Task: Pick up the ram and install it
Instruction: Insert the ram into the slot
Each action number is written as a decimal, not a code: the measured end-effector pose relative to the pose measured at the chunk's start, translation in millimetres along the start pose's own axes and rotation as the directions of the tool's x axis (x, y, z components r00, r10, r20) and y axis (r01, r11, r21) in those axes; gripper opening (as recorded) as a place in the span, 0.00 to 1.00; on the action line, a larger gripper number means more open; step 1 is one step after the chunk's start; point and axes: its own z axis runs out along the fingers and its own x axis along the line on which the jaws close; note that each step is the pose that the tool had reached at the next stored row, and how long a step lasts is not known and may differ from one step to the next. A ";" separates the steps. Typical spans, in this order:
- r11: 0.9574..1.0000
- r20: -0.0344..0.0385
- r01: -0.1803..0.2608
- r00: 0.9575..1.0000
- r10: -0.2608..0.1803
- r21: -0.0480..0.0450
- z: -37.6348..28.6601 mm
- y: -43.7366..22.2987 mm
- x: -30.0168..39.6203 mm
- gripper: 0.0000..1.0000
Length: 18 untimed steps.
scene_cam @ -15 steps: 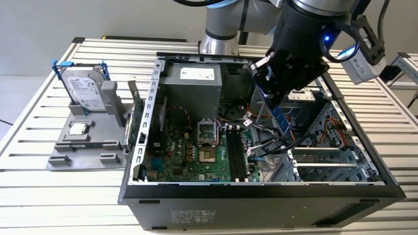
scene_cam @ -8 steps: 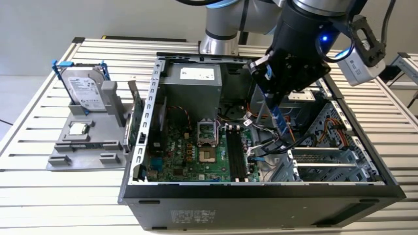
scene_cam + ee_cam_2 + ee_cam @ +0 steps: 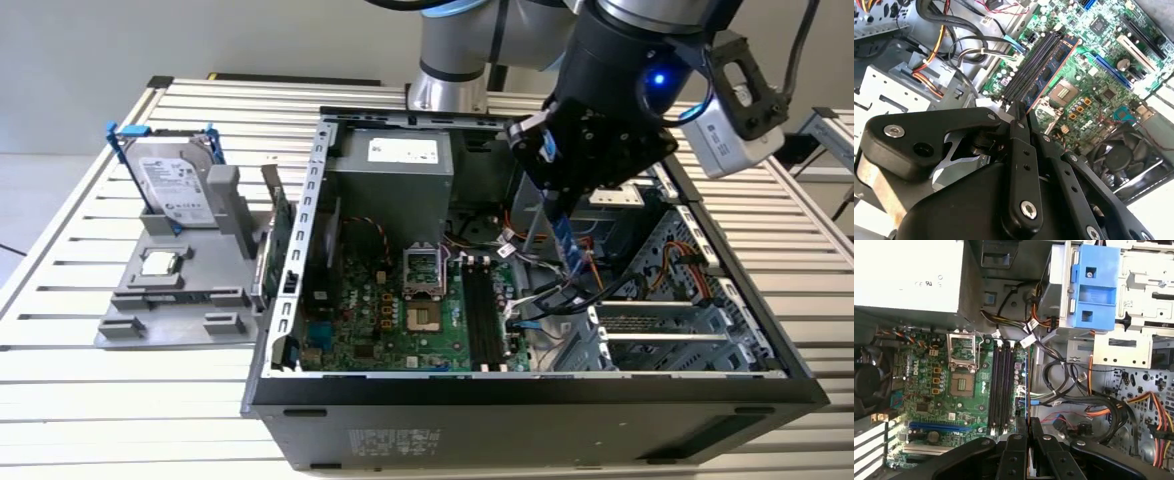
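Note:
My gripper (image 3: 566, 212) hangs inside the open computer case (image 3: 300, 300), shut on the ram (image 3: 575, 250). The ram is a narrow blue stick that points down from the fingers. It hangs above the cables, a little to the exterior view's right of the black memory slots (image 3: 481, 310) on the motherboard (image 3: 387, 315). In the second wrist view the ram (image 3: 1050, 70) runs out from the gripper (image 3: 1021, 107), with dark chips along it, next to the slots (image 3: 1026, 67). In the first wrist view the ram (image 3: 1028, 390) shows edge-on just beside the slots (image 3: 1001, 385), ahead of the gripper (image 3: 1029, 421).
A grey fixture (image 3: 174, 300) at the exterior view's left holds a silver hard drive (image 3: 180, 185) with blue clips and a green expansion card (image 3: 280, 235). Inside the case are the power supply (image 3: 400, 160), loose cables (image 3: 534, 290), the CPU socket (image 3: 424, 270) and a blue drive bracket (image 3: 1094, 285).

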 end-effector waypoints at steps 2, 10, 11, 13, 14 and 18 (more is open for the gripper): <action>1.000 0.001 -0.016 1.000 0.016 0.000 0.0 0.0 0.0 0.00; 0.998 0.003 -0.060 0.998 0.060 0.000 0.2 0.0 0.0 0.00; 0.998 0.003 -0.061 0.998 0.061 0.000 0.2 0.0 0.0 0.00; 0.998 0.003 -0.061 0.998 0.061 0.000 0.2 0.0 0.0 0.00; 0.998 0.003 -0.061 0.998 0.061 0.000 0.2 0.0 0.0 0.00; 0.998 0.003 -0.061 0.998 0.061 0.000 0.2 0.0 0.0 0.00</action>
